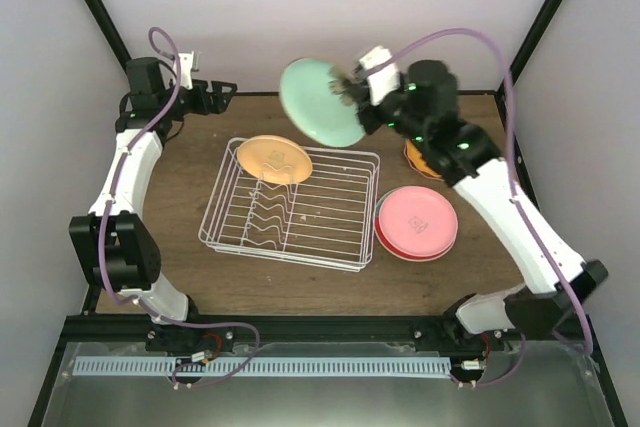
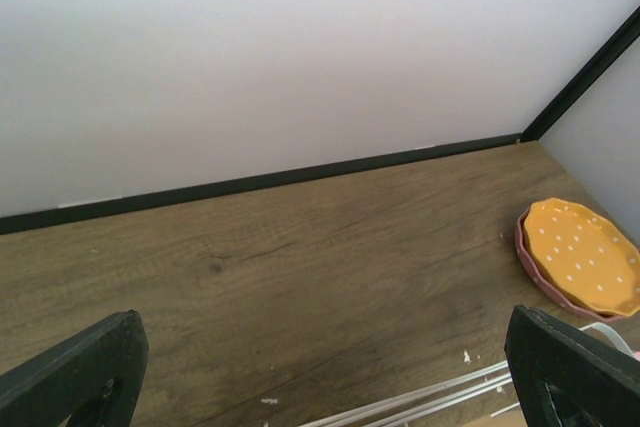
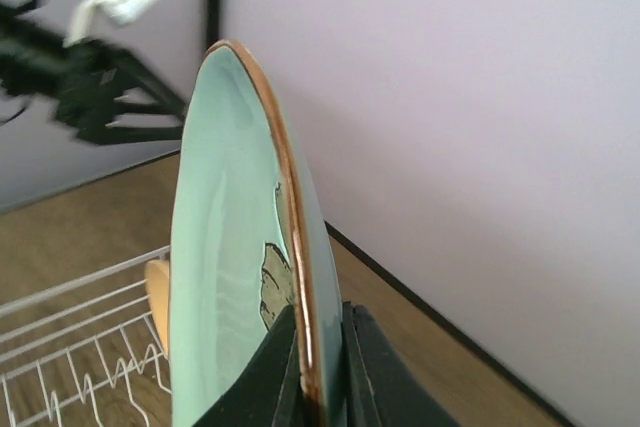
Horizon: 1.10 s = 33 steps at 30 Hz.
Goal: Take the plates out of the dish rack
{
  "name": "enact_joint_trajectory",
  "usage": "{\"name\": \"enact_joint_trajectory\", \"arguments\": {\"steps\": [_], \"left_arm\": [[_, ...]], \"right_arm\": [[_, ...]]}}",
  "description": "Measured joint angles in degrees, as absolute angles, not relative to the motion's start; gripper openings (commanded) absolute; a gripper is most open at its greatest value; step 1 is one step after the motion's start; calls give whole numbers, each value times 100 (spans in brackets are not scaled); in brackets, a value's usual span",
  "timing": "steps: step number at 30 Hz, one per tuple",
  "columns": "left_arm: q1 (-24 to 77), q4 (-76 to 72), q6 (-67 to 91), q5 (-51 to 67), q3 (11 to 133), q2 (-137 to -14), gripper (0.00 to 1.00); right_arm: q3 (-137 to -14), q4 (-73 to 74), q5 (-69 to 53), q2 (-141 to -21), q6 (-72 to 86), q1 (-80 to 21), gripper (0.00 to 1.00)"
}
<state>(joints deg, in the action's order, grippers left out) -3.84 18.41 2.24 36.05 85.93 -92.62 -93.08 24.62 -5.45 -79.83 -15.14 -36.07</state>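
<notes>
**Rim-only pinch on a plate held in the air**

The right hand [image 3: 318,372] is clamped on the teal plate [image 1: 322,102], its two fingers pinching only a short piece of the gold rim. The plate hangs tilted in the air above the far edge of the rack [image 1: 320,217]. The left hand [image 1: 222,92] is parked at the far left with its fingers wide apart, holding nothing.

The thin grip is the main risk. With most of the plate sticking out past the fingers, a quick swing or a sudden stop could make it pivot or slide free. It would then drop on the rack wires or on the yellow plate [image 1: 273,159] that leans in the rack's far left slots.

The likely place to put it is the stack [image 1: 416,222] on the counter [image 1: 300,292] just right of the rack. A plate brought down at this tilt would land edge first and could chip, or push the stack askew. The dotted plate [image 2: 585,257] lies near the right arm, partly hidden beneath it, so a low sweep could clip it.

No brand, label or writing can be read. The top plate of the stack has a pale mark in its middle, too small to make out. The teal plate has a grey leaf-like motif.
</notes>
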Motion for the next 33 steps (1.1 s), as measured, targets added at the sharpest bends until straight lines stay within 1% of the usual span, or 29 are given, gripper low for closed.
{"name": "enact_joint_trajectory", "arguments": {"steps": [1,7,10,13,18,24,33], "left_arm": [[-384,1826,239,3612,8621,-9262,100],[-384,1800,281,3640,8659,-9306,100],[-384,1820,283,3673,8678,-9393,100],[-384,1865,281,3712,8746,-9504,100],[-384,1927,276,3765,8853,-9585,100],[-384,1955,274,3782,8871,-9585,100],[-384,1988,272,3828,8871,-9585,100]], "right_arm": [[-9376,2646,-489,-7856,-1310,-3415,1],[-9557,4112,47,-7472,128,-1476,1],[-9168,4783,172,-7354,790,-534,1],[-8344,5196,67,-7087,1337,47,1],[-6938,5566,-537,-6525,1973,552,1],[-5828,5424,-1164,-6158,2429,668,1],[-5024,4934,-1588,-6143,2703,668,1]]}}
